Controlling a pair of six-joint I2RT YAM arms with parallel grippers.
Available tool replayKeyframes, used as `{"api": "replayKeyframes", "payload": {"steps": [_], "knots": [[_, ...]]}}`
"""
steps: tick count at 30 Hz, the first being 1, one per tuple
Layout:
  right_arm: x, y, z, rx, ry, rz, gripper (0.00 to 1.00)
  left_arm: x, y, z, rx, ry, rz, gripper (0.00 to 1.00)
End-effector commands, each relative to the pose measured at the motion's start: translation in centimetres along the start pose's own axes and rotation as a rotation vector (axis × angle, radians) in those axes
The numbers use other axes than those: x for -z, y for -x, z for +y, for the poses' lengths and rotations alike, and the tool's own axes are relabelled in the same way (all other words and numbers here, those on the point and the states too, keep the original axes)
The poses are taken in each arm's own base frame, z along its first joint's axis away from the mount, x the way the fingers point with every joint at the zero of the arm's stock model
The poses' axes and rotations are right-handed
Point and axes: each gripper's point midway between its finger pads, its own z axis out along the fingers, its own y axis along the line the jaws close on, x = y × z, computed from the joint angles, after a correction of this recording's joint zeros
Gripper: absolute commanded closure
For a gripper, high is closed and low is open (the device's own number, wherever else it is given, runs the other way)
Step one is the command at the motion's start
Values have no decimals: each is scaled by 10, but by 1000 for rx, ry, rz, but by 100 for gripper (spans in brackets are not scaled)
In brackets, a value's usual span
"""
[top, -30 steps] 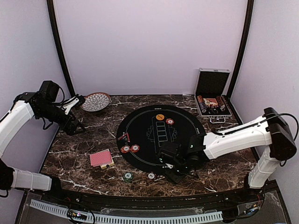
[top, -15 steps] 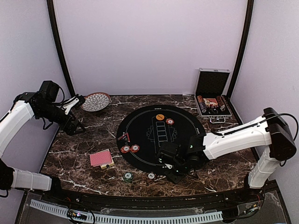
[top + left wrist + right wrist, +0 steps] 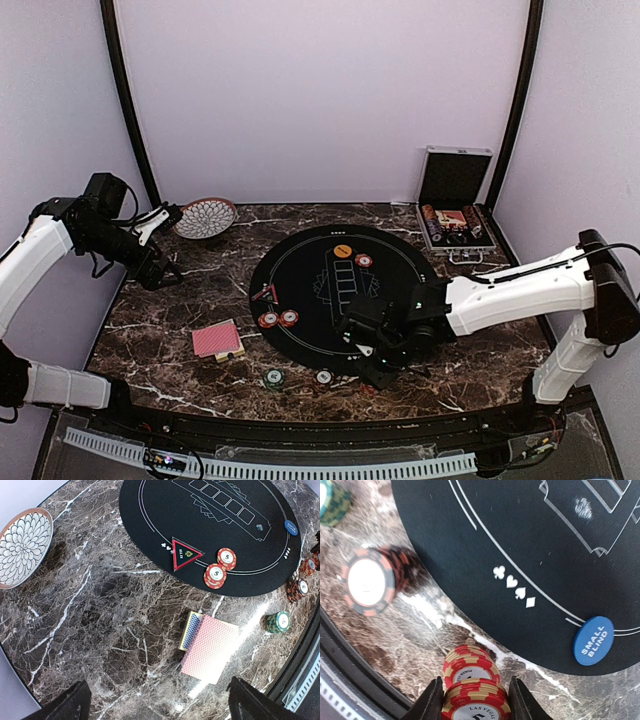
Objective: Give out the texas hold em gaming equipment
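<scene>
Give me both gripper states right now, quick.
Left gripper: open wide, holding nothing.
Right gripper: closed on the stack of red-and-cream round poker chips, one finger on either side.

The round black felt mat (image 3: 310, 262) lies centred on the dark marble desk (image 3: 170, 300); the patterned round bowl (image 3: 205, 217) sits behind-left, the silver hinged case (image 3: 455, 178) behind-right, the red-backed card deck (image 3: 215, 340) front-left of it.
</scene>
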Motion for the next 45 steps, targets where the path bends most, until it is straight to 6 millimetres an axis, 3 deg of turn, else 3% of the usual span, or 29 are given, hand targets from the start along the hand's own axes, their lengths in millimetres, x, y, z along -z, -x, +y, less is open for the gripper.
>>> {"api": "replayKeyframes", "payload": {"steps": [1, 9, 17, 24, 35, 40, 45], "knots": [[23, 18, -1, -2, -11, -66, 87, 8, 5, -5, -11, -14, -8, 1], [15, 36, -28, -47, -64, -75, 88, 9, 5, -4, -13, -11, -6, 1], [-18, 49, -46, -96, -71, -63, 89, 9, 5, -4, -14, -11, -5, 1], [-39, 41, -52, -120, -66, -40, 89, 9, 5, -4, -19, -8, -4, 1], [-54, 27, -61, -137, -76, -6, 88, 7, 5, -3, -17, -10, 0, 1], [-58, 20, -65, -141, -86, 8, 76, 7, 5, -3, -16, -10, -1, 1], [-57, 25, -67, -146, -88, -2, 55, 7, 4, -3, -16, -9, 2, 1]]}}
